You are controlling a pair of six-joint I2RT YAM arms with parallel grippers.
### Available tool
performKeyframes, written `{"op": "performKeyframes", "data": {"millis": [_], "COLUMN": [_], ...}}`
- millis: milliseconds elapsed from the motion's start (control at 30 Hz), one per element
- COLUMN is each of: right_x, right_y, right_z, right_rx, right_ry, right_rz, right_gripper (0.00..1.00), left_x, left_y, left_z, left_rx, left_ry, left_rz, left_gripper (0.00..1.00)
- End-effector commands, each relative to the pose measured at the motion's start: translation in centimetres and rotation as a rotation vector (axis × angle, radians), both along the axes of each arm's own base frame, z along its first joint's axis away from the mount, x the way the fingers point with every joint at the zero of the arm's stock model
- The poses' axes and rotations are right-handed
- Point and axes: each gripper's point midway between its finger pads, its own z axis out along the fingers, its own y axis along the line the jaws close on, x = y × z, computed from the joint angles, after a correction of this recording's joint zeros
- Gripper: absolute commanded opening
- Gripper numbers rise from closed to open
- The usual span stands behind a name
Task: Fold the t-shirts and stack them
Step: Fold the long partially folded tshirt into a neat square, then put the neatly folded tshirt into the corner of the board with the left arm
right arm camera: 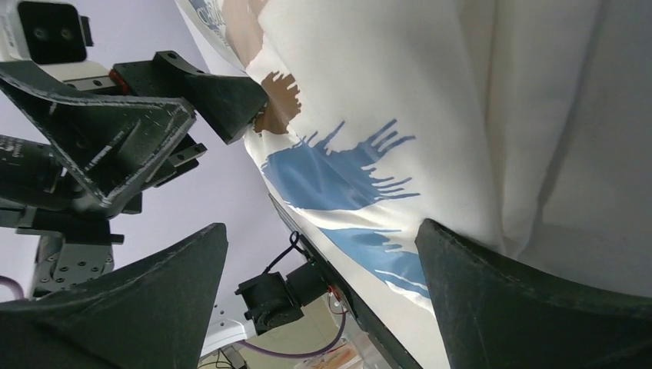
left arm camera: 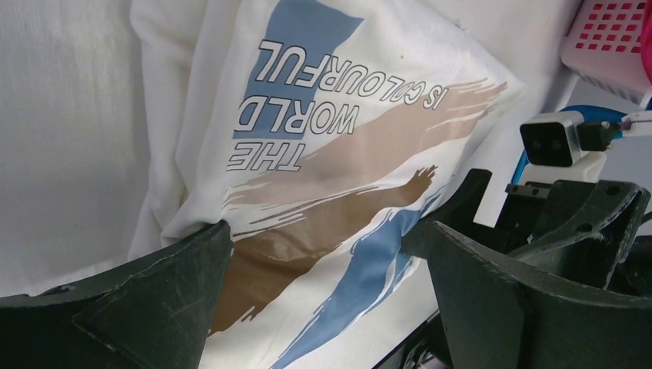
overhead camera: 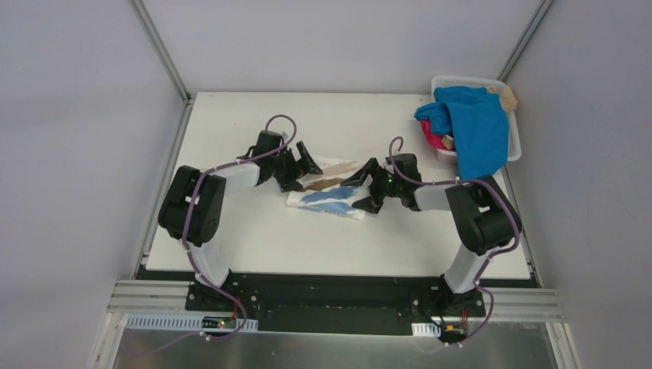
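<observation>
A white t-shirt [overhead camera: 329,194] with blue and brown brush-stroke print lies folded small on the middle of the table. My left gripper [overhead camera: 302,171] hovers open at its left end, and my right gripper [overhead camera: 361,190] is open at its right end. In the left wrist view the printed cloth [left arm camera: 330,146] fills the space between and beyond the spread fingers of the left gripper [left arm camera: 327,231]. In the right wrist view the right gripper [right arm camera: 321,227] straddles the shirt's edge [right arm camera: 430,115] without pinching it. A bright blue t-shirt [overhead camera: 477,127], a magenta-pink one [overhead camera: 432,139] and a tan one [overhead camera: 507,96] sit in the basket.
The white slotted basket [overhead camera: 469,79] stands at the table's back right corner, with the blue shirt draped over its front rim. The white table [overhead camera: 254,231] is enclosed by grey walls on three sides. The two grippers face each other closely across the folded shirt.
</observation>
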Motion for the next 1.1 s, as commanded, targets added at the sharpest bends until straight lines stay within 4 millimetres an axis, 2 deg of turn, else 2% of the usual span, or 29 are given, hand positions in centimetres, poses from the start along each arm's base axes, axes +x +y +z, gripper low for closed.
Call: {"op": "performKeyframes", "data": {"millis": [0, 67, 167, 300, 400, 467, 533, 633, 700, 867, 967, 1033, 1067], "right_x": [-1.8, -2.5, -3.2, -3.0, -2.6, -2.6, -2.5, -2.4, -2.7, -3.5, -3.7, -3.8, -3.7], "right_y": [-3.2, -3.7, -4.4, -4.5, -5.1, -6.1, -7.3, -9.7, -10.6, -11.2, -11.5, -11.6, -11.6], "right_z": [-5.2, -5.5, -4.5, -0.4, 2.4, 3.9, 4.9, 5.8, 6.1, 6.1, 5.7, 5.6, 5.7], "right_rx": [-0.134, -0.159, -0.201, -0.213, -0.249, -0.302, -0.37, -0.48, -0.519, -0.533, -0.548, -0.553, -0.556], "right_ry": [0.078, 0.08, 0.047, -0.072, -0.159, -0.203, -0.246, -0.294, -0.312, -0.316, -0.303, -0.302, -0.306], "right_rz": [-0.028, -0.01, 0.023, 0.051, 0.04, 0.023, -0.006, -0.072, -0.094, -0.099, -0.097, -0.095, -0.094], "right_gripper": [0.99, 0.99, 0.99, 0.99, 0.99, 0.99, 0.99, 0.99, 0.99, 0.99, 0.99, 0.99, 0.99], "left_x": [-3.9, -4.8, -5.4, -5.3, -4.9, -4.8, -4.8, -4.9, -4.8, -3.7, -2.9, -2.2, -1.9], "left_y": [2.4, 2.9, 3.4, 4.2, 5.9, 7.1, 7.4, 6.4, 5.7, 4.2, 3.8, 3.9, 4.1], "left_z": [-3.0, -2.8, -1.3, 1.8, 3.6, 4.0, 4.1, 2.6, 1.5, -0.6, -1.8, -2.8, -3.2], "left_rx": [0.101, 0.112, 0.118, 0.168, 0.244, 0.299, 0.316, 0.299, 0.289, 0.299, 0.326, 0.353, 0.369], "left_ry": [0.091, 0.086, 0.043, -0.048, -0.113, -0.139, -0.137, -0.074, -0.03, 0.025, 0.037, 0.051, 0.053], "left_rz": [0.035, 0.051, 0.06, 0.068, 0.113, 0.146, 0.146, 0.1, 0.079, 0.041, 0.031, 0.04, 0.042], "left_gripper": [0.99, 0.99, 0.99, 0.99, 0.99, 0.99, 0.99, 0.98, 0.93, 0.78, 0.63, 0.49, 0.38]}}
